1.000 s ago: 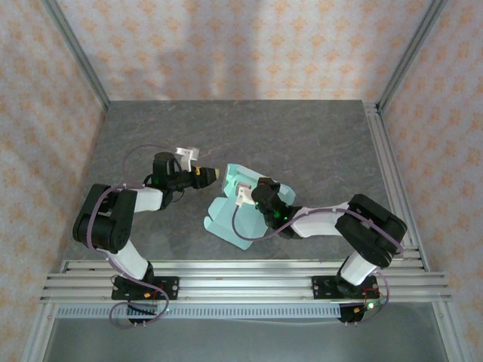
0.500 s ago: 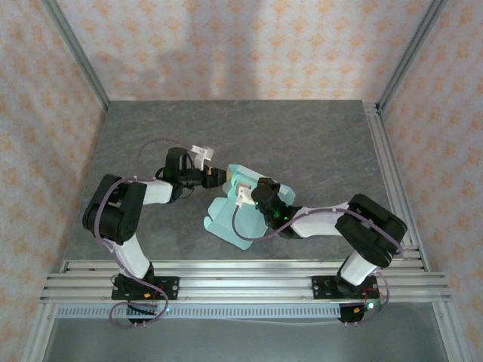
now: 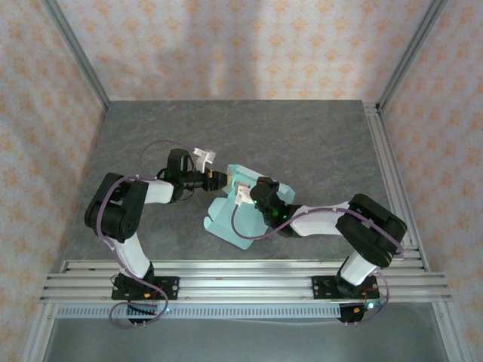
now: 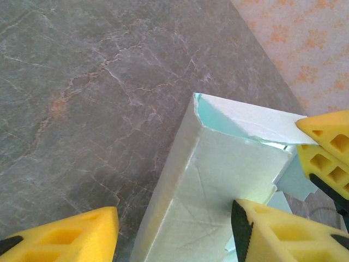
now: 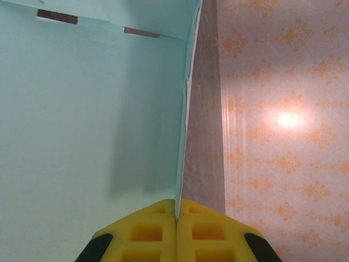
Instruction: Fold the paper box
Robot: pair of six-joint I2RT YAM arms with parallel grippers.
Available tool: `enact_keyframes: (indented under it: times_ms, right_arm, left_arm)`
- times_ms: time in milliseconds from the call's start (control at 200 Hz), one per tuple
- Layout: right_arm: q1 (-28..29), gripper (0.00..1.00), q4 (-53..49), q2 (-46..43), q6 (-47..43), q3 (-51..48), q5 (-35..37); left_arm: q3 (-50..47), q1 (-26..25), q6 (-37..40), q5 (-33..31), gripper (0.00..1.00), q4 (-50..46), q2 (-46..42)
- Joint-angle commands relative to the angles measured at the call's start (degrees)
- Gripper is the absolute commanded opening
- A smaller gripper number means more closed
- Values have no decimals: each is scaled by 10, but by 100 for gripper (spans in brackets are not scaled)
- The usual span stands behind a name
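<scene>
A pale mint-green paper box [image 3: 230,222], partly folded, lies on the grey table [image 3: 324,143] near its middle, a little toward the near edge. The right gripper [image 5: 175,210] is closed flat on a thin standing edge of the card, pinning it. The left gripper [image 3: 219,179] reaches in from the left, jaws about half apart, straddling a raised panel [image 4: 218,180] at the box's far left part without clamping it; one finger sits close against the card. The step in hand appears to be raising and creasing a side wall. Next, the left jaws would likely need to close on that panel and bend it inward while the right grip steadies the box.
</scene>
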Motion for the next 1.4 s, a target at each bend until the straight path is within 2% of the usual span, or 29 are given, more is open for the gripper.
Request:
enact_keyframes:
  times_ms: [0, 80, 140, 240, 380, 541, 606, 821, 1111, 1261, 1396]
  right_arm:
    - [4, 0, -57, -7, 2, 12, -18]
    - [2, 0, -97, -18, 47, 31, -31]
    - [-1, 0, -126, -26, 81, 43, -42]
    - [-9, 0, -136, -27, 97, 45, -41]
    - [-16, 0, -162, -28, 115, 51, -37]
    - [-26, 0, -238, -33, 176, 83, -43]
    - [-31, 0, -275, -34, 202, 99, -50]
    - [-56, 0, -363, -33, 281, 147, -103]
    - [-63, 0, -399, -28, 310, 184, -105]
    - [-90, 0, -489, -10, 379, 239, -192]
    - [-116, 0, -527, 9, 438, 270, -285]
  left_arm:
    - [13, -6, 13, 19, 58, -8, 3]
    - [12, -5, 9, 7, 58, -7, 0]
    - [2, -4, -9, -16, 63, 13, -10]
    - [-22, -2, -47, -73, 68, 62, -39]
    - [-43, -2, -42, -135, 74, 53, -85]
    - [-76, -3, -38, -192, 89, 47, -134]
    - [-83, -3, -32, -198, 92, 35, -151]
    - [-86, -17, 24, -254, 90, -66, -197]
    - [-96, -20, 26, -280, 88, -78, -210]
    - [-91, -20, 17, -286, 88, -83, -215]
    - [-85, -20, 9, -303, 88, -103, -229]
